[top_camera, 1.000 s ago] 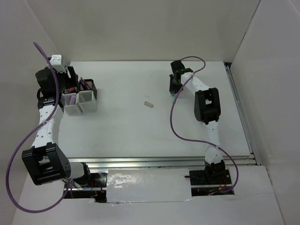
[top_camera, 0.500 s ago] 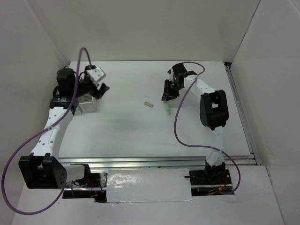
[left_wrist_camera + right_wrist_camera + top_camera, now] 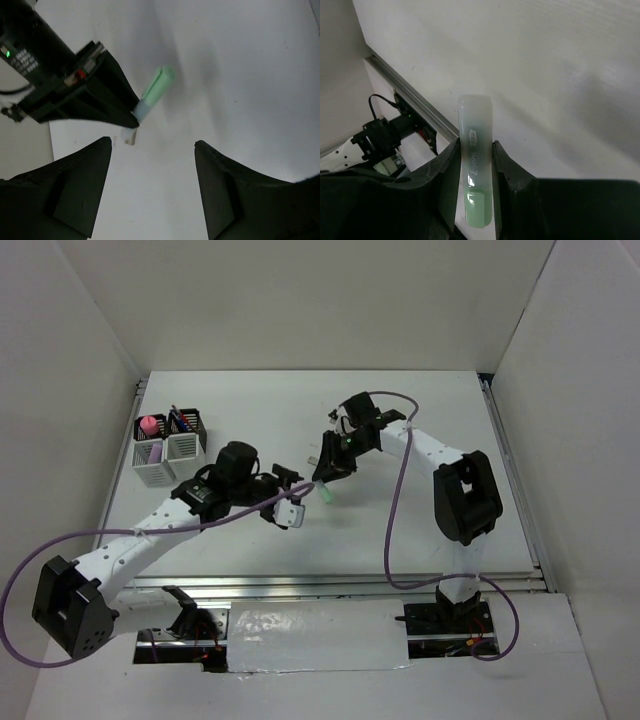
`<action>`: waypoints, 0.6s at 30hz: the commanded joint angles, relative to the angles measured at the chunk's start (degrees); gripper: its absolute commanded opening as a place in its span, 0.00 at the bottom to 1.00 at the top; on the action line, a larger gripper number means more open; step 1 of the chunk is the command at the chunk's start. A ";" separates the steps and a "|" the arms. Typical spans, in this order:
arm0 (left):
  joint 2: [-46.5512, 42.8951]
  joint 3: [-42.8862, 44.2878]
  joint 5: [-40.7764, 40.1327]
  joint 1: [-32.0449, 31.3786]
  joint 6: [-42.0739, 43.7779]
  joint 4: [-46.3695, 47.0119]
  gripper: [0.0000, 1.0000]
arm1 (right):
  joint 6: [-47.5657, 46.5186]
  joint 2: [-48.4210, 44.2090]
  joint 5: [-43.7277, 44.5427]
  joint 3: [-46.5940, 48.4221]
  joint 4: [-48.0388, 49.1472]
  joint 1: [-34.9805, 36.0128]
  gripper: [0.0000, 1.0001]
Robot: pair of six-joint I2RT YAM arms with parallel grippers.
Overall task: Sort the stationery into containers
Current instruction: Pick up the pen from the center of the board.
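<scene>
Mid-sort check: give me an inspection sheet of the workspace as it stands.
Surface: white table, matte.
Job's things: pale-green marker held by right gripper; beige eraser loose on table; black bins far left, holding pens and pink-topped item.
Clutter: nothing seen.
Grippers: left gripper open, empty; right gripper shut on marker.
Cables: purple cable looping along each arm.
Surroundings: white walls on three sides.
</scene>
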 commanded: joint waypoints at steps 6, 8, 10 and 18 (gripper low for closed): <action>4.82 -0.42 -6.20 -9.95 7.46 7.14 0.79 | 3.82 -2.03 4.56 -0.06 0.56 3.06 0.00; 6.92 0.02 -6.82 -10.92 7.81 7.59 0.78 | 3.29 -1.76 5.70 1.25 -0.31 3.68 0.00; 8.86 0.63 -7.70 -11.71 7.73 7.50 0.77 | 2.85 -1.59 5.97 2.04 -0.84 4.47 0.00; 13.61 0.99 -12.61 -14.61 9.31 11.36 0.72 | 2.33 -0.71 5.88 3.19 -1.63 5.35 0.00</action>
